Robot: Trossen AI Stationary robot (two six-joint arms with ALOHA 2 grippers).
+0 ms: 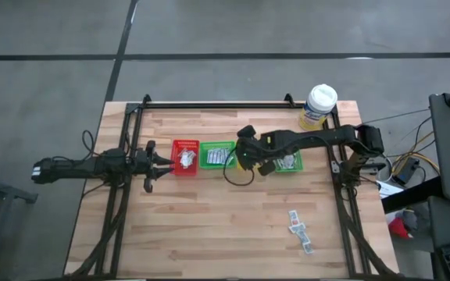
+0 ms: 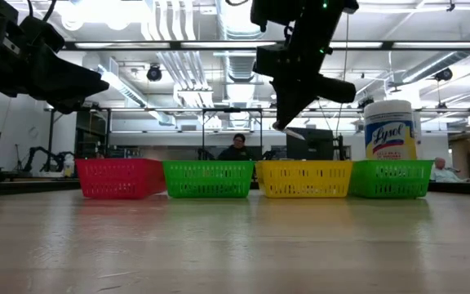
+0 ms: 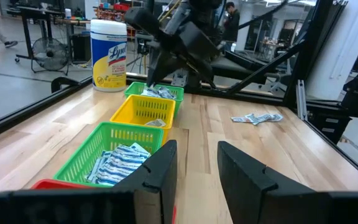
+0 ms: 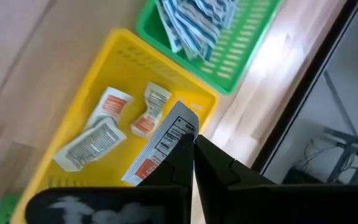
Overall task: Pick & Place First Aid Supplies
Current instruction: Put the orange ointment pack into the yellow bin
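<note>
**White-red sachet held over the yellow bin**

A white-red sachet (image 4: pixel 166 140) with dark printed lines too small to read sits pinched between the pressed-together fingers of the right gripper (image 4: pixel 191 144), which hangs just above the yellow bin (image 4: pixel 79 106). Three more white-red sachets (image 4: pixel 114 124) lie on that bin's floor. The green bin (image 3: pixel 98 146) next to it holds a heap of white-blue sachets (image 3: pixel 120 163); the far green bin (image 3: pixel 135 92) holds grey-silver ones (image 3: pixel 160 93), and the red bin (image 1: pixel 176 144) has a few pale pieces inside. A small loose cluster of sachets (image 1: pixel 299 231) lies on the bare wood well apart from the bins, toward the table's right front.

Behind the far green bin stands a white-lidded yellow wipes tub (image 2: pixel 390 131) labelled "Lysol".

The left gripper (image 3: pixel 196 163) waits raised beside the red bin, its fingers spread with nothing between them.

The wooden table (image 1: pixel 209 226) is pale butcher-block planks inside a black frame. Beyond it lies a workshop with ceiling strip lights and ducting, other rigs, and a seated person (image 2: pixel 237 147) behind the bins.
</note>
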